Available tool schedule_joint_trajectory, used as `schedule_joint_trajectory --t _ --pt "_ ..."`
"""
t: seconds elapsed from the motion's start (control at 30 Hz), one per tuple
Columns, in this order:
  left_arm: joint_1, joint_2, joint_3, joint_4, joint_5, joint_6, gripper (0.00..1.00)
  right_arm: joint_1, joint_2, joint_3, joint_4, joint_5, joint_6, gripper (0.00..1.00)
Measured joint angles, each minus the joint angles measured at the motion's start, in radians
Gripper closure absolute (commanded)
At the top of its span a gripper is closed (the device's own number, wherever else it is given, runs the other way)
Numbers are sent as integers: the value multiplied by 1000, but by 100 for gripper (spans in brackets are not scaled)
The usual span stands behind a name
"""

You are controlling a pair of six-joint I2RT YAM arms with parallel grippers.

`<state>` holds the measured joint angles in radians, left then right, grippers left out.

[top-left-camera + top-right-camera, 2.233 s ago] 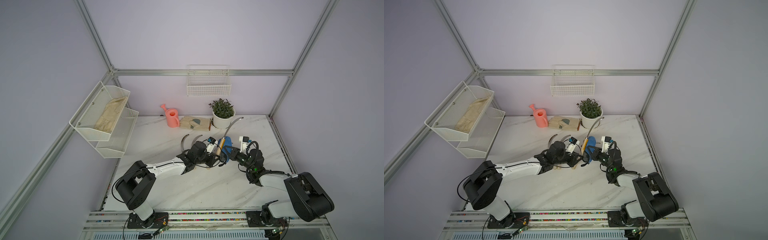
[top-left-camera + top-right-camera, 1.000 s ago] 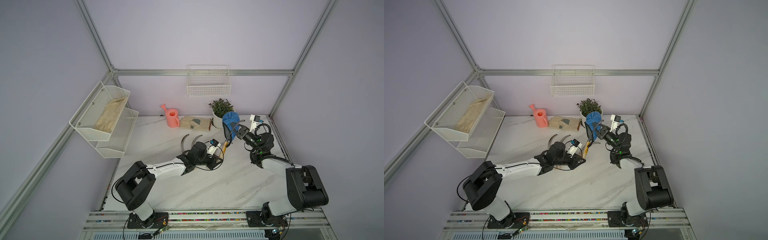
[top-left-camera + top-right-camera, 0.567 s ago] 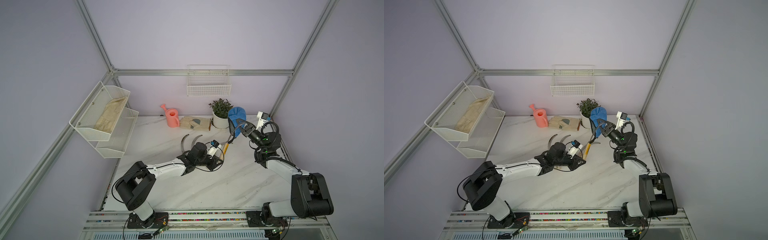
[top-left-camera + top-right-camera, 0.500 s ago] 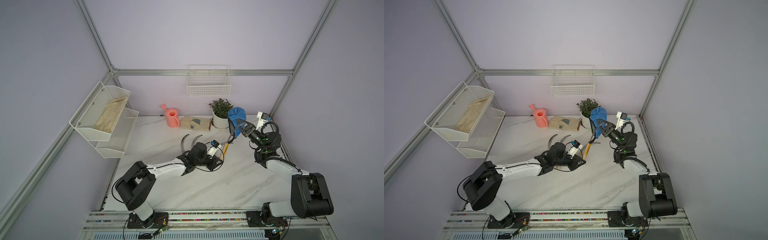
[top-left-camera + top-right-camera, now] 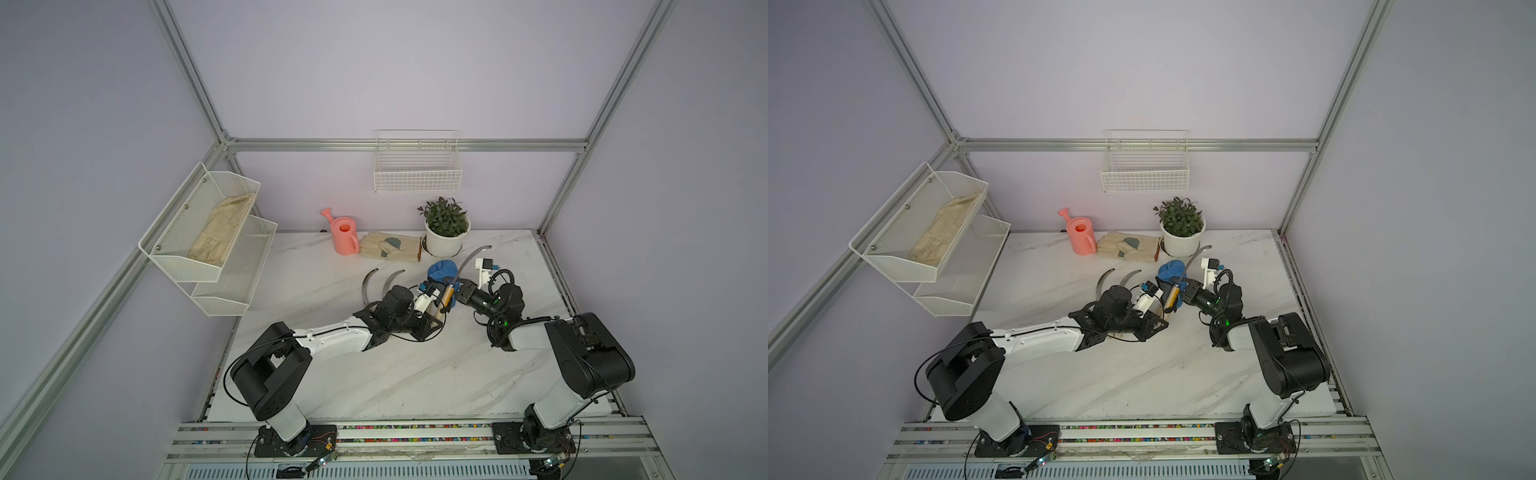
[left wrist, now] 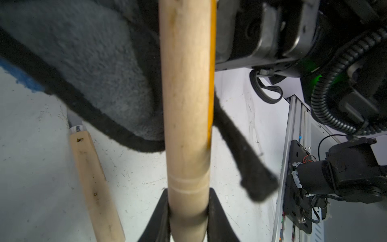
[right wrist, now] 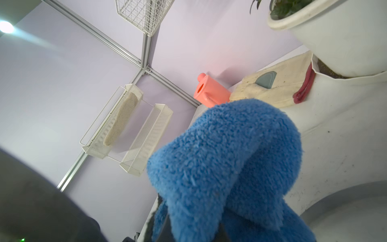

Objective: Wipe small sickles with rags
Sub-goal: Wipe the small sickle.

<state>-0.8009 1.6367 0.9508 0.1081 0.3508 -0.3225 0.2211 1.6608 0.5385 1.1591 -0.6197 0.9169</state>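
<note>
The marble table is seen with a potted plant at its far edge. Near of the plant, the left gripper is clamped on the butt of a sickle, which is held tilted, blade pointed far and right. The right gripper is closed on the rag, which is folded about the sickle at the top of its handle. Two more sickles are laid flat just left, their handles hidden in both top views by the left arm.

Lilac walls, white marble tabletop
</note>
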Motion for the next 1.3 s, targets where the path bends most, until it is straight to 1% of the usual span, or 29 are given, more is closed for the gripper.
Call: schedule_joint_trajectory --t 0.17,0.43,0.53,0.67,0.77,0.97,1.07,1.17,1.3 --pt "0 0 0 9 -43 4 100 -18 -64 63 -23 0 2 100" --pt "-1 8 0 29 -64 13 100 -160 -161 195 -36 -29 80 100" --pt "-1 21 0 27 -71 12 100 -182 -194 217 -39 -30 96 100" --pt "0 24 0 25 -77 12 100 -181 -203 206 -39 -29 97 100" --pt "0 24 0 11 -83 12 100 -172 -187 163 -19 -23 95 100" --pt "2 24 0 -2 -101 8 100 -64 -52 66 6 -19 81 100" --pt "5 24 0 -16 -109 3 100 -39 -3 49 20 -27 83 100" --pt "7 24 0 -19 -114 1 100 -41 -15 51 21 -29 82 100" --pt "7 24 0 4 -119 2 100 -68 -79 81 -10 -31 81 100"
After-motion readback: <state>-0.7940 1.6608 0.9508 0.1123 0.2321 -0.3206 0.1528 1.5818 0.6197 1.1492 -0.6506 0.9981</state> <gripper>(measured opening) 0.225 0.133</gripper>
